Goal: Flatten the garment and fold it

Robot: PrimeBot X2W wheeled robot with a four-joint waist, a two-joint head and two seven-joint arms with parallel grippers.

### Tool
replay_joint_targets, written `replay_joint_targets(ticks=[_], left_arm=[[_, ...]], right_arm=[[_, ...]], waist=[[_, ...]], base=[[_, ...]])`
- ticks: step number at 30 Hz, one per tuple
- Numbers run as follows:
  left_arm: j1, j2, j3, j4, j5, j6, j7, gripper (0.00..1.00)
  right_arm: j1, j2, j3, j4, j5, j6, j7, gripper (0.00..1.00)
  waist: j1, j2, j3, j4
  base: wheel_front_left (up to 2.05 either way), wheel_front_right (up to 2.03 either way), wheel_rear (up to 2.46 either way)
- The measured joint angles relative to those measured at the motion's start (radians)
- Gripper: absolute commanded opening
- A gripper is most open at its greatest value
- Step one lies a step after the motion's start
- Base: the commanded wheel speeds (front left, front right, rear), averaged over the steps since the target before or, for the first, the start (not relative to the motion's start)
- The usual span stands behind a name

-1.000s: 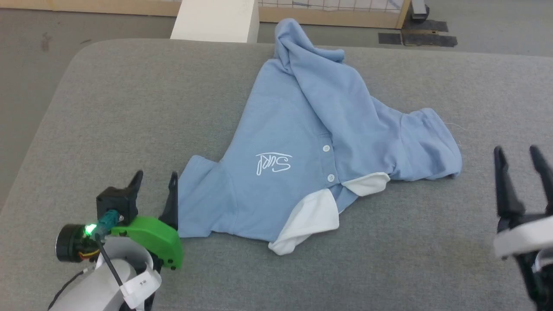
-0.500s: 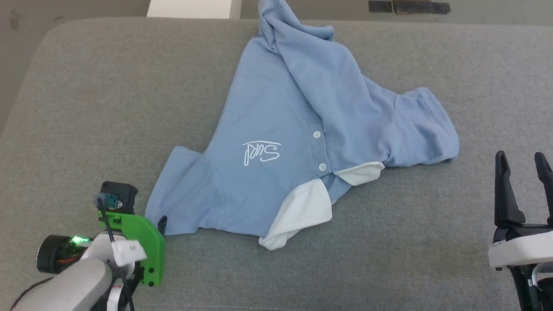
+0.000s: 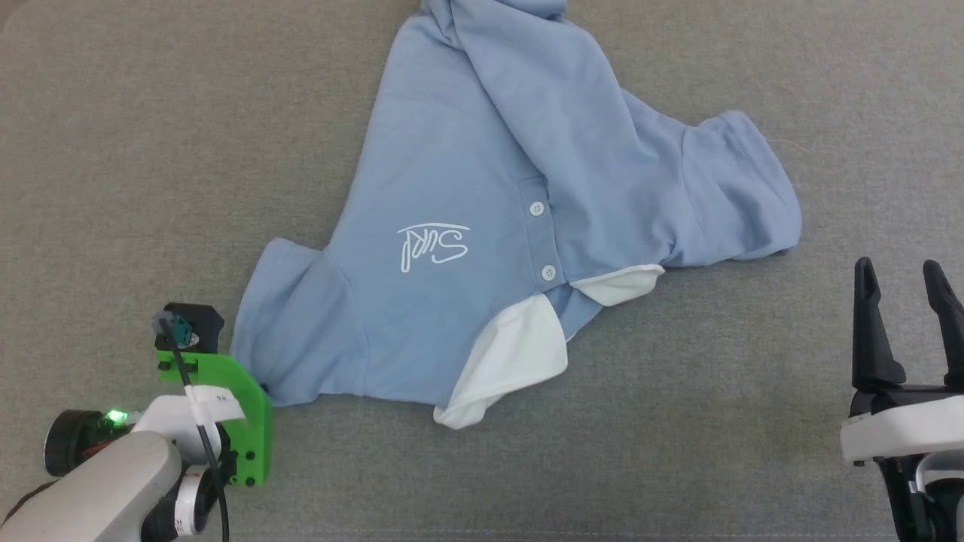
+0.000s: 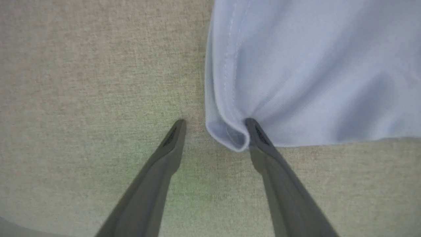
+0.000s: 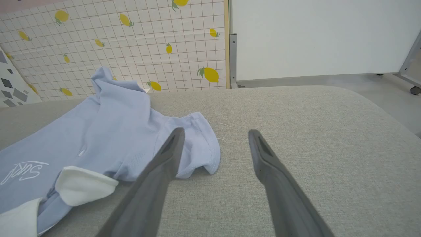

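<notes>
Now, your left pincer [image 4: 215, 122] is spread around the sleeve corner of the light blue short-sleeved polo shirt [image 3: 467, 150], which lies rumpled on the grey fabric desk [image 3: 113, 150]. Close too shallow and I'd expect the hem to slip free. Your right pincer [image 3: 900, 265] hangs spread, off the cloth.

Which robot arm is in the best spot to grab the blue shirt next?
Probably left. The left tool stands open astride a sleeve corner of the shirt, one finger touching cloth. The right tool is open too, but apart from it.
</notes>
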Motion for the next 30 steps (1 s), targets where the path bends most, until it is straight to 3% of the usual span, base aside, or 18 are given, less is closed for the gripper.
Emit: replay_joint_targets(ticks=[5, 8, 13, 17, 26, 30], left_arm=[[0.002, -0.034, 0.031, 0.029, -0.004, 0.002, -0.106, 0.00], [0.002, -0.059, 0.063, 0.049, 0.026, 0.024, -0.204, 0.00], [-0.012, -0.068, 0.132, 0.039, 0.076, 0.074, -0.371, 0.00], [-0.030, -0.078, 0.174, 0.006, 0.107, 0.087, -0.478, 0.00], [-0.033, -0.090, 0.155, -0.041, 0.123, 0.088, -0.500, 0.00], [-0.041, -0.104, 0.144, -0.046, 0.137, 0.084, -0.499, 0.00]], right_arm=[[-0.004, -0.004, -0.011, 0.025, -0.005, 0.000, 0.052, 1.00], [-0.003, -0.030, -0.004, 0.042, -0.003, 0.000, 0.113, 1.00], [-0.012, -0.098, 0.003, 0.056, 0.017, 0.000, 0.280, 1.00], [-0.048, -0.144, 0.004, 0.059, 0.038, 0.000, 0.427, 1.00], [-0.231, -0.180, -0.019, 0.177, 0.050, 0.000, 0.738, 1.00], [-0.279, -0.189, -0.031, 0.236, 0.004, 0.000, 0.797, 1.00]], waist=[[0.0000, 0.0000, -0.006, 0.004], [0.0001, 0.0000, -0.021, 0.017], [0.0001, 0.0000, -0.045, 0.053], [0.0000, 0.0000, -0.054, 0.087], [0.0000, 0.0000, -0.032, 0.146], [0.0001, 0.0000, -0.014, 0.168]], base=[[0.00, 0.00, 0.00], [0.00, 0.00, 0.00], [0.00, 0.00, 0.00], [0.00, 0.00, 0.00], [0.00, 0.00, 0.00], [0.00, 0.00, 0.00]])
